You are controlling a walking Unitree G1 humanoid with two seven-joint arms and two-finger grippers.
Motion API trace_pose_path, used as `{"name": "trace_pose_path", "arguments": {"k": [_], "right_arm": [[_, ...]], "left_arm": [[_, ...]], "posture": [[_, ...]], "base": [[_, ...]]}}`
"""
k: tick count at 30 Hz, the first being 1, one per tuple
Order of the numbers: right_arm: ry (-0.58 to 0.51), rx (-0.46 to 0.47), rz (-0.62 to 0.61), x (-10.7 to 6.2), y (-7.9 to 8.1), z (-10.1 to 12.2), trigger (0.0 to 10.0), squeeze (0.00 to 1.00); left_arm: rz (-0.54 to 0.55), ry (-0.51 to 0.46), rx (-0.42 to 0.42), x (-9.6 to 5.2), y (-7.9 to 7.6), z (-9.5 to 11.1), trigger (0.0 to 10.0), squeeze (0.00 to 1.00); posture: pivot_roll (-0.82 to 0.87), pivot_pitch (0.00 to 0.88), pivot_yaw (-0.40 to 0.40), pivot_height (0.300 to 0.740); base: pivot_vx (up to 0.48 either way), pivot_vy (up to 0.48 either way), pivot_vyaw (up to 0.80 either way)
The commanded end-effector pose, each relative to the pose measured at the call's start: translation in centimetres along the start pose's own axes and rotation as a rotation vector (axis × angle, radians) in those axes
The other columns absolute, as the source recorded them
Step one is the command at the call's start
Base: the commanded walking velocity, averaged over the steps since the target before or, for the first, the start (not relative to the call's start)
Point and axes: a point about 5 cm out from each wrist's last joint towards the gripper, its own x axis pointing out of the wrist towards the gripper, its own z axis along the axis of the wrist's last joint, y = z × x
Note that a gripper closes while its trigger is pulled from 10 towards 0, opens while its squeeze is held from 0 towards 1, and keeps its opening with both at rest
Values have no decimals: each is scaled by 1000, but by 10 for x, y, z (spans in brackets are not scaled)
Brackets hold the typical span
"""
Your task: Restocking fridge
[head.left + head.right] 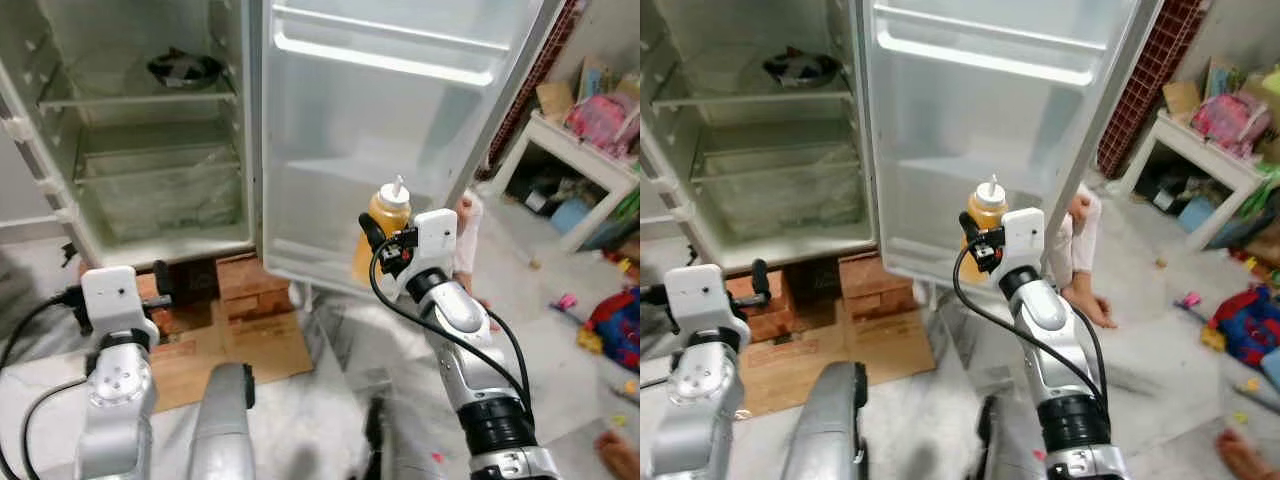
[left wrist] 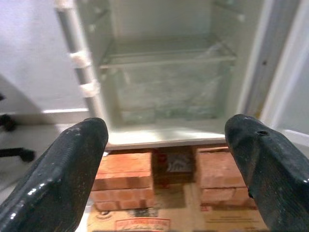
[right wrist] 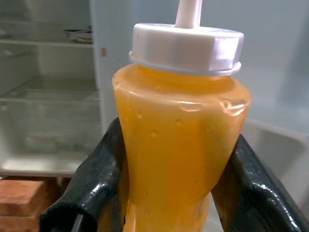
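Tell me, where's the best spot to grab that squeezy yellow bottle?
Around its narrowed waist, from the side, as the right claw does now. The yellow bottle stands upright, its body pinches in below the white cap, so the fingers sit snugly there.

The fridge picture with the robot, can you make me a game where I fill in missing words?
1. The right gripper is squeezing a bottle full of ____ sauce.
2. The bottle's cap is ____ in colour.
3. The fridge stands on red ____ under it.
4. The left gripper has its fingers ____, holding nothing.

Missing words: orange-yellow; white; bricks; open
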Motion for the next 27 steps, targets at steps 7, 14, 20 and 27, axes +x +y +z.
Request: {"name": "trace_pose_path", "arguments": {"k": [7,14,20,27], "right_arm": [[-31,-7,15,3,-1,8,10000,0],[-29,-6,17,3,-1,8,10000,0],[-28,-7,18,3,-1,7,10000,0],[-28,-9,19,3,-1,7,10000,0]], "left_arm": [[-1,-14,1,4,-2,5,10000,0],[-4,-13,-5,4,-2,5,10000,0],[-10,-13,-5,4,-3,4,10000,0],[-9,-11,-9,4,-4,4,10000,0]], "posture": [[65,0,-85,601],[64,0,-85,601],[64,0,-85,601],[65,0,-87,601]], "base": [[257,0,0],[402,78,0],[393,275,0],[397,269,0]]}}
